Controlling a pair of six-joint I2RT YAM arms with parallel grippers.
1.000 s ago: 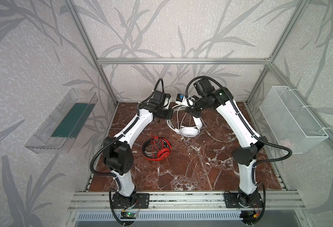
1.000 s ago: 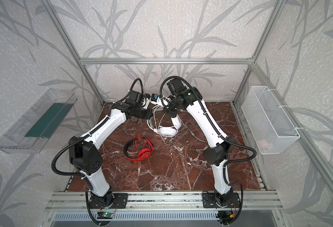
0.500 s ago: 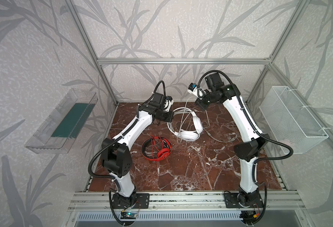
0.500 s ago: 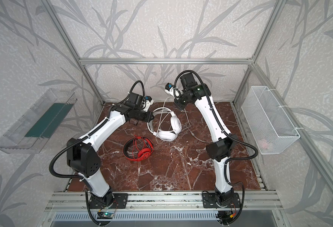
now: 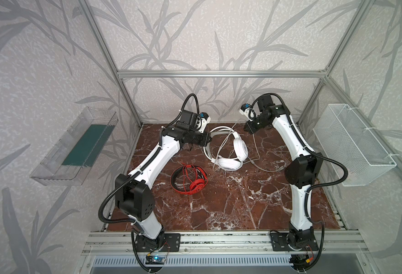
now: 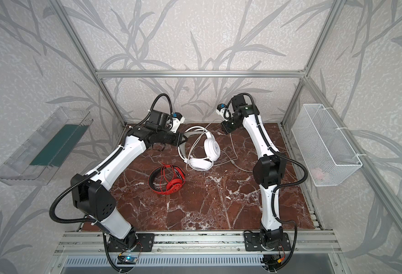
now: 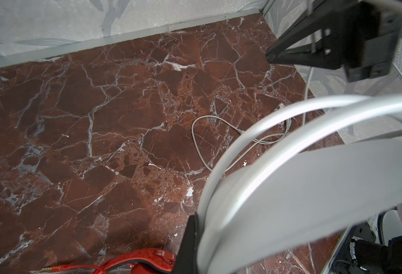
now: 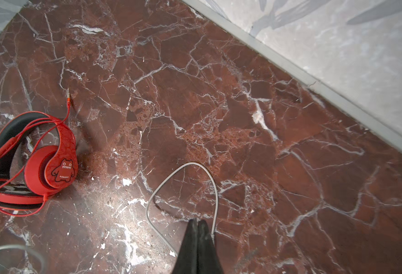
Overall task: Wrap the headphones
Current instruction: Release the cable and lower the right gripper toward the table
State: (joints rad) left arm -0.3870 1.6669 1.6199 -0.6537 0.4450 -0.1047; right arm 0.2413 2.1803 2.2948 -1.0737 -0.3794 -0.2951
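No words or numbers can be read anywhere; the only signs are pictures. The red headphones [image 5: 196,185], left of centre in both top views, show a toothy cartoon monster on the red earcup [image 8: 61,169]. The white headphones [image 5: 228,163], above centre, carry a small dark triangular emblem on the white earcup [image 6: 213,148].

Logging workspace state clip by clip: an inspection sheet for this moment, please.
Surface: red-brown marble tabletop, white-veined.
Job's things: white headphones held by the headband; red headphones lying flat.
Clutter: nothing seen.
Grippers: left gripper shut on the white headphones' band; right gripper shut on the white cable.
Cables: white cable loose, looping over the table; red cable wound round its headphones, plug free.
Surroundings: clear bin on left wall; wire basket on right wall.
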